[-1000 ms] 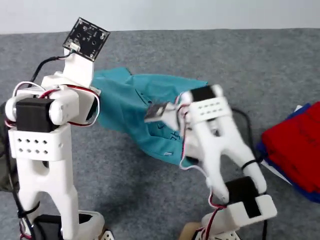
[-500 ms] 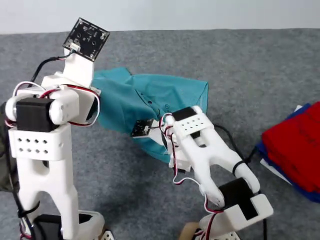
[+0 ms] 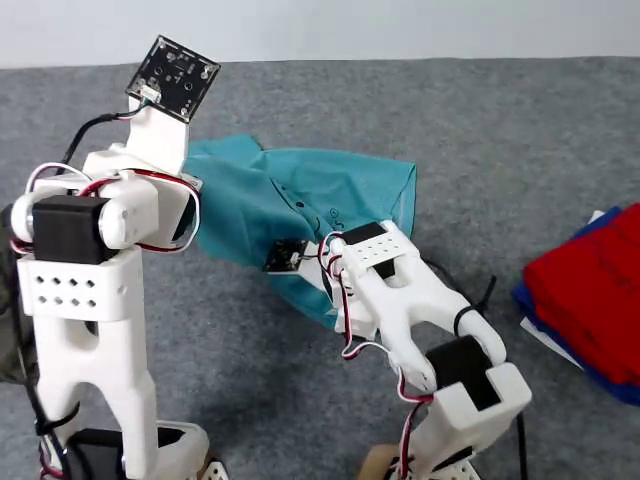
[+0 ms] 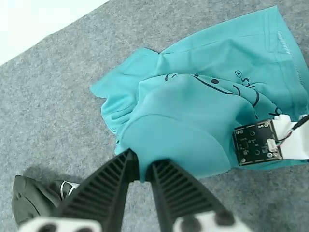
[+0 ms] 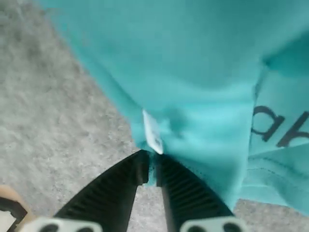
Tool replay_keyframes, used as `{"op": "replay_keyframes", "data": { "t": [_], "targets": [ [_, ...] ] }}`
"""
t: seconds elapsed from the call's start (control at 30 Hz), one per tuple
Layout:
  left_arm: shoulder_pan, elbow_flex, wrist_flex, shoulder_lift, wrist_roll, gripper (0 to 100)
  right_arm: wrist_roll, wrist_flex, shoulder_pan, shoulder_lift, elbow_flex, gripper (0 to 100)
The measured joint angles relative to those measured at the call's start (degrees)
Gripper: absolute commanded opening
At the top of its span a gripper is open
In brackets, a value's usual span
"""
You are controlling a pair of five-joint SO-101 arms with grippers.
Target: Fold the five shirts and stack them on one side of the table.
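A teal shirt [image 3: 310, 200] lies crumpled and partly folded on the grey table, between the two arms. My left gripper [image 4: 141, 170] is shut on a rounded fold at the shirt's [image 4: 203, 111] near-left edge. The right gripper [image 5: 153, 170] is shut on the shirt's [image 5: 193, 72] near hem, just beside a small white label [image 5: 153, 131]. In the high view the right arm's wrist [image 3: 375, 250] hangs low over the shirt's front edge. Folded red shirts [image 3: 590, 285] lie stacked on a blue one [image 3: 560, 335] at the table's right side.
A dark crumpled garment [image 4: 34, 198] lies on the table left of the left arm, also at the high view's edge [image 3: 8, 355]. The right arm's camera board [image 4: 258, 142] sits over the shirt. Bare grey table [image 3: 500, 130] stretches behind and to the right.
The right arm has swung down and toward the near left, and its gripper has closed on the shirt's edge. The left arm has stayed still.
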Motion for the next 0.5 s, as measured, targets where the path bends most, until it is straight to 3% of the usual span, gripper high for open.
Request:
{"op": "replay_keyframes", "data": {
  "t": [0.17, 0.5],
  "targets": [
    [0.0, 0.0, 0.0, 0.0, 0.0, 0, 0.0, 0.8, 1.8, 0.1, -0.2, 0.9],
    [0.0, 0.0, 0.0, 0.0, 0.0, 0, 3.5, 14.1, 6.2, -4.5, -6.2, 0.9]
  ]
}}
